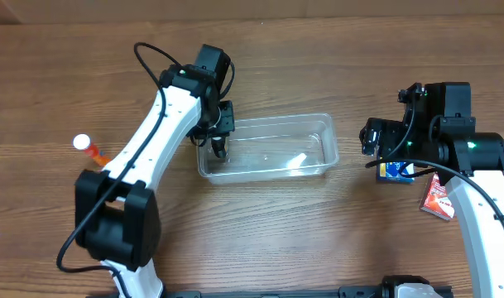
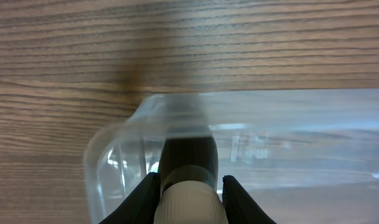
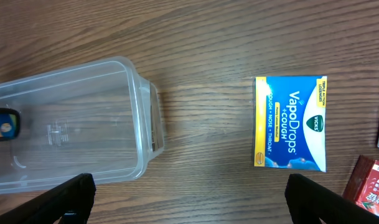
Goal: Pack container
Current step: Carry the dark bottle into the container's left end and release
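Wood-grain tabletop holds the clear container, and I have my left gripper clamped on a white-capped bottle within its left end to pack it, while my right gripper hangs spread wide over the VapoDrops box right of the container, presumably the next pick.

White-shelled arms with black joints and looping black cables.

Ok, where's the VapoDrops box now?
In the right wrist view the VapoDrops box lies on the table right of the container, a red packet beside it.
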